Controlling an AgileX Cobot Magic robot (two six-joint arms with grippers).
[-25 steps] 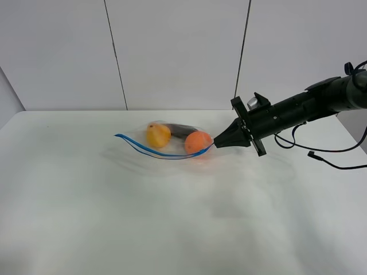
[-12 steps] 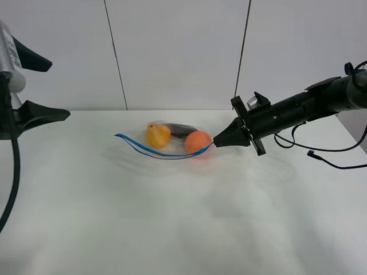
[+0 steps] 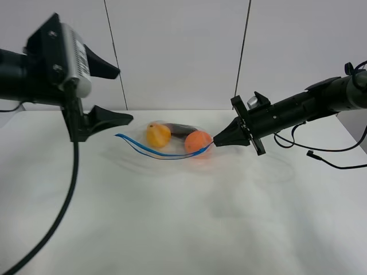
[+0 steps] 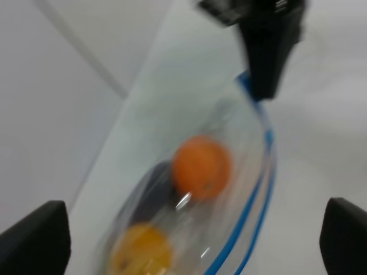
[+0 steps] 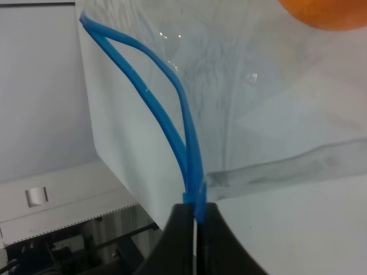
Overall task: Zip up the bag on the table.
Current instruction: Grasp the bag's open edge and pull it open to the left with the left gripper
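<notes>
A pale grey panelled wall (image 3: 178, 51) with two thin dark seams (image 3: 115, 57) stands at the back, and before it a yellow fruit (image 3: 157, 134), an orange fruit (image 3: 198, 141) and a dark item (image 3: 182, 130) lie close together.

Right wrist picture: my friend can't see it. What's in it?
The right end effector is shut on the blue zip strip at one end of the clear bag. The strip's halves gape apart, and an orange fruit shows inside.

We take this for a robotics lab: bare white surface (image 3: 172, 229), blank panelled wall (image 3: 178, 51), trailing black cable (image 3: 73, 172).
</notes>
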